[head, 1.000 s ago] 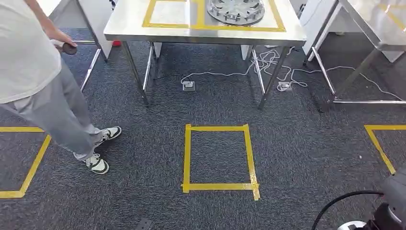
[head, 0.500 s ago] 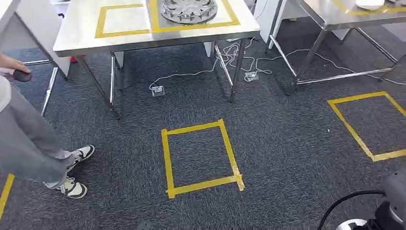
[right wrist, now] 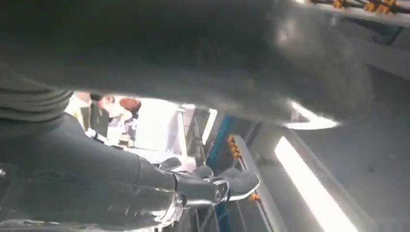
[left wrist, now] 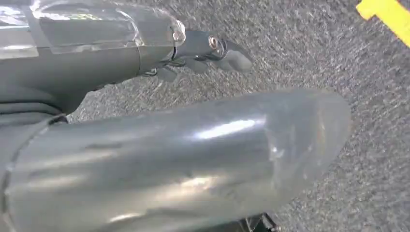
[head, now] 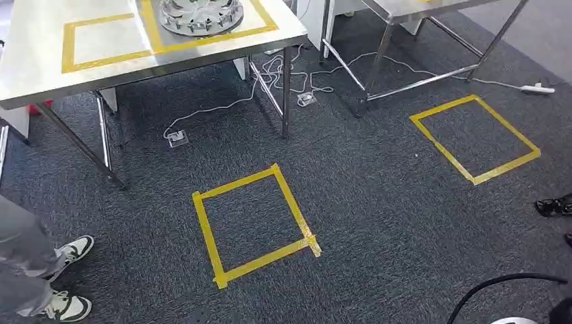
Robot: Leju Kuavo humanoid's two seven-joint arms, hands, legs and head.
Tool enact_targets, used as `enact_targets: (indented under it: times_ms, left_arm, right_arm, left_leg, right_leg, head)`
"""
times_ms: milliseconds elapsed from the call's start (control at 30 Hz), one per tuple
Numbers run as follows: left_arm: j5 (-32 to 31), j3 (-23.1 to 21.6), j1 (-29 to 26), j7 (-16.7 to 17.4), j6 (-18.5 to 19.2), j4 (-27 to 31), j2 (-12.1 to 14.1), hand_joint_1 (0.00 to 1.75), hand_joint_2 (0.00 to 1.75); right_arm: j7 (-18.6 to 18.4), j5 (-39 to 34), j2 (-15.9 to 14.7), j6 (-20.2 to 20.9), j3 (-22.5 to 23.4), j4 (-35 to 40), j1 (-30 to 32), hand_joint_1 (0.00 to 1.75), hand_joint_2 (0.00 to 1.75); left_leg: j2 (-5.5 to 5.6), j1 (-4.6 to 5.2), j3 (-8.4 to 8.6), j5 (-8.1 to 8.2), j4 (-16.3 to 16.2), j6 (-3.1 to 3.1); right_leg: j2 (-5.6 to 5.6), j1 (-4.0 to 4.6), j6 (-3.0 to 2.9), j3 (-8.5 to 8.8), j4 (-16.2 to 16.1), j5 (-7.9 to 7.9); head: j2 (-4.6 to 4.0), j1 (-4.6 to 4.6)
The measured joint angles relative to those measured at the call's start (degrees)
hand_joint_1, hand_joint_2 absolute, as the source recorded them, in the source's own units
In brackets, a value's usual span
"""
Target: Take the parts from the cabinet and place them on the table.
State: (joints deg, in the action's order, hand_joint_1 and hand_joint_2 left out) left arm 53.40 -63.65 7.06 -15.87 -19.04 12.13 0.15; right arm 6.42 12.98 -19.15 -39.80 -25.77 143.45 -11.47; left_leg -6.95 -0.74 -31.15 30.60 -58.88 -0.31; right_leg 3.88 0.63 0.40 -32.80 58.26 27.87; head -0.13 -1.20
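Observation:
A round silver toothed part [head: 200, 13] lies on the steel table [head: 40, 74], inside a yellow tape outline at the table's far end. In the left wrist view my left hand [left wrist: 159, 145] hangs over dark carpet, its thick thumb in front and its dark fingers [left wrist: 212, 48] stretched out with nothing between them. My right hand [right wrist: 145, 183] points its fingers [right wrist: 227, 186] out toward a bright room background, and it holds nothing.
Two yellow tape squares mark the carpet, one in the middle [head: 253, 226] and one at the right [head: 475, 138]. A second steel table [head: 405, 8] stands behind. White cables and floor sockets [head: 177, 138] lie under the tables. A person's legs [head: 67, 250] are at the left edge, a dark shoe [head: 554, 204] at the right.
The whole picture has slid left, so my view has turned to the right. The table now sits at the upper left, the person is nearly out at the left, and a second tape square has come in.

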Motion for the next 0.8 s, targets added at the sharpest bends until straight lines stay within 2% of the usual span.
enact_targets:
  times_ms: [67,100,133,167,200,233,267,300,333,367,400,433,467,500,567,600,633,667,700,733,767,800]
  left_arm:
    - [0.1,0.0,0.1,-0.2,0.0,0.0,0.0,0.0,0.0]
    - [0.1,0.0,0.2,-0.3,-0.2,0.0,0.1,0.0,0.0]
    - [0.2,0.0,0.3,-0.5,-0.2,0.0,0.2,0.0,0.0]
    - [0.3,0.0,0.2,-0.6,-0.4,0.0,0.4,0.0,0.0]
    - [0.5,0.0,0.1,-0.6,-0.5,0.0,0.5,0.0,0.0]
    - [0.5,0.0,-0.1,-0.6,-0.6,0.0,0.8,0.0,0.0]
    - [0.4,0.0,-0.3,-0.5,-0.6,0.0,0.9,0.0,0.0]
    - [0.1,0.0,-0.4,-0.5,-0.7,0.0,1.2,0.0,0.0]
    - [-0.3,0.0,-0.4,-0.4,-0.7,0.0,1.4,0.0,0.0]
    - [-0.6,0.0,-0.4,-0.3,-0.7,0.0,1.6,0.0,0.0]
    - [-0.8,0.0,-0.4,-0.2,-0.7,0.0,1.8,0.0,0.0]
    - [-0.9,0.0,-0.4,0.0,-0.7,0.0,2.1,0.0,0.0]
    - [-0.9,0.0,-0.4,0.2,-0.7,0.0,2.3,0.0,0.0]
    - [-1.0,-0.1,-0.4,0.4,-0.7,0.0,2.3,0.0,0.0]
    - [-1.2,-0.2,-0.5,0.5,-0.6,-0.1,2.6,0.0,0.0]
    - [-1.4,-0.2,-0.4,0.6,-0.6,0.0,2.6,0.0,0.0]
    - [-1.8,-0.3,-0.3,0.6,-0.5,-0.1,2.9,0.0,0.0]
    - [-2.2,-0.5,-0.4,0.7,-0.4,-0.1,2.9,0.0,0.0]
    - [-2.5,-0.5,-0.5,0.7,-0.3,-0.1,2.9,0.0,0.0]
    - [-2.9,-0.6,-0.6,0.7,-0.4,-0.1,2.9,0.0,0.0]
    - [-3.4,-0.8,-0.5,0.7,-0.6,-0.1,3.0,0.0,0.0]
    - [-4.1,-1.0,-0.5,0.7,-0.9,-0.2,3.0,0.0,0.0]
  right_arm:
    - [0.8,-0.5,0.0,0.0,0.0,0.4,0.2,0.0,0.0]
    - [1.2,-0.7,0.0,0.0,0.0,0.7,0.4,0.0,0.0]
    - [1.8,-0.8,0.0,0.0,0.1,1.0,0.4,0.0,0.0]
    - [2.3,-0.8,0.0,0.0,0.0,1.1,0.4,0.0,0.0]
    - [2.6,-0.8,0.1,0.0,0.0,1.1,0.7,0.0,0.0]
    - [2.9,-0.8,0.3,0.0,0.0,1.2,1.2,0.0,0.0]
    - [3.2,-0.8,0.3,0.0,0.0,1.3,1.6,0.0,0.0]
    - [3.4,-0.9,0.3,0.0,0.0,1.3,1.8,0.0,0.0]
    - [3.5,-1.0,0.4,0.0,0.0,1.3,2.2,0.0,0.0]
    - [3.9,-1.2,0.5,0.0,0.0,1.3,2.7,0.0,0.0]
    - [4.4,-1.6,0.6,0.0,0.0,1.3,3.1,0.0,0.0]
    - [4.9,-1.8,0.7,0.0,0.0,1.3,3.8,0.0,0.0]
    - [5.5,-2.3,0.9,0.0,0.0,1.3,4.0,0.0,0.0]
    - [6.2,-3.0,1.1,0.0,0.0,1.3,4.6,0.0,0.0]
    - [7.6,-3.8,1.3,0.0,0.0,1.3,5.7,0.0,0.0]
    - [8.0,-4.1,1.4,0.0,0.0,1.3,5.9,0.0,0.0]
    - [8.6,-4.4,1.5,0.0,0.0,1.3,6.2,0.0,0.0]
    - [9.2,-4.7,1.5,0.0,0.0,1.3,6.2,0.0,0.0]
    - [9.6,-4.7,1.6,0.0,0.0,1.2,6.4,0.0,0.0]
    - [9.8,-4.6,1.7,0.0,0.0,1.2,6.6,0.0,0.0]
    - [9.9,-4.4,1.7,0.0,0.0,1.1,6.6,0.0,0.0]
    - [9.9,-4.3,1.8,0.0,0.0,1.1,6.6,0.0,0.0]
  left_leg:
    - [-1.17,-0.06,0.82,0.03,0.6,-0.65]
    - [0.82,-0.25,0.8,0.61,0.5,-1.19]
    - [5.62,-0.37,0.47,1.74,-1.0,-1.26]
    - [7.5,-0.26,-1.31,3.88,-4.6,-1.16]
    - [7.8,-0.2,-3.76,6.03,-9.3,-1.19]
    - [7.7,-0.2,-6.1,7.45,-13.5,-1.22]
    - [7.49,-0.2,-7.7,7.55,-15.8,-1.22]
    - [7.26,-0.21,-7.95,6.26,-15.4,-1.22]
    - [7.27,-0.26,-7.25,3.81,-13.0,-1.17]
    - [7.66,-0.32,-5.49,0.65,-8.7,-1.13]
    - [9.61,-0.41,-3.54,-2.12,-4.0,-1.08]
    - [14.27,-0.89,-2.5,-1.81,-2.0,-0.83]
    - [14.26,-1.08,-1.65,-1.25,-0.2,-0.87]
    - [13.58,-0.73,-1.69,-1.11,-0.6,-0.76]
    - [11.7,-0.63,-1.42,-1.03,-0.4,-0.21]
    - [10.62,-1.15,-1.13,-1.1,0.0,-0.02]
    - [9.6,-1.04,-0.75,-0.95,0.1,0.21]
    - [8.33,-0.96,-0.45,-0.7,0.2,0.56]
    - [7.21,-0.81,-0.28,-0.49,0.2,0.68]
    - [5.92,-0.68,-0.19,-0.28,0.2,0.67]
    - [4.85,-0.65,-0.07,-0.02,0.1,0.65]
    - [3.77,-0.64,0.24,0.25,0.1,0.54]
  right_leg:
    - [-1.28,0.04,-0.66,-0.01,-0.5,-0.13]
    - [-1.69,-0.63,-1.1,0.87,-1.5,-0.69]
    - [-2.06,-0.55,-1.36,1.06,-2.0,-0.89]
    - [-2.57,-0.55,-1.61,1.07,-2.1,-1.04]
    - [-3.23,-0.48,-1.77,1.06,-2.0,-1.01]
    - [-3.97,-0.35,-1.88,1.07,-2.0,-0.93]
    - [-4.87,-0.25,-1.97,1.07,-1.8,-0.86]
    - [-5.7,-0.23,-1.99,1.08,-1.7,-0.79]
    - [-6.59,-0.25,-1.91,1.15,-1.5,-0.6]
    - [-7.43,-0.31,-1.79,1.22,-1.1,-0.37]
    - [-8.15,-0.43,-1.53,1.22,-0.7,-0.05]
    - [-8.73,-0.56,-1.19,0.96,-0.2,0.37]
    - [-9.64,-0.56,-0.78,0.52,0.5,0.68]
    - [-10.39,-0.9,-0.44,0.14,0.3,0.5]
    - [-12.38,-1.12,0.28,-0.18,0.1,0.28]
    - [-12.71,-1.12,0.37,-0.25,0.4,0.49]
    - [-9.03,-0.68,0.71,-0.77,1.7,1.34]
    - [-6.49,-0.75,1.13,-2.41,5.1,3.28]
    - [-5.1,-0.87,1.45,-4.7,9.4,5.38]
    - [-4.41,-1.06,1.72,-7.15,14.0,7.17]
    - [-4.14,-1.19,1.88,-8.77,16.9,7.81]
    - [-3.96,-1.27,1.9,-8.94,17.2,6.94]
  head:
    - [0.0,-0.07]
    - [0.0,0.0]
    - [-0.02,0.31]
    - [0.0,0.39]
    - [-0.02,0.68]
    - [0.0,0.79]
    - [0.0,0.83]
    - [0.0,0.83]
    - [0.0,0.85]
    - [0.0,0.85]
    - [0.0,0.87]
    - [0.0,0.9]
    - [-0.02,0.85]
    - [0.0,0.87]
    - [-0.02,0.94]
    - [0.0,1.01]
    - [-0.02,0.63]
    - [0.0,0.09]
    - [-0.02,0.02]
    - [0.0,-0.02]
    - [0.0,-0.02]
    - [0.0,-0.04]
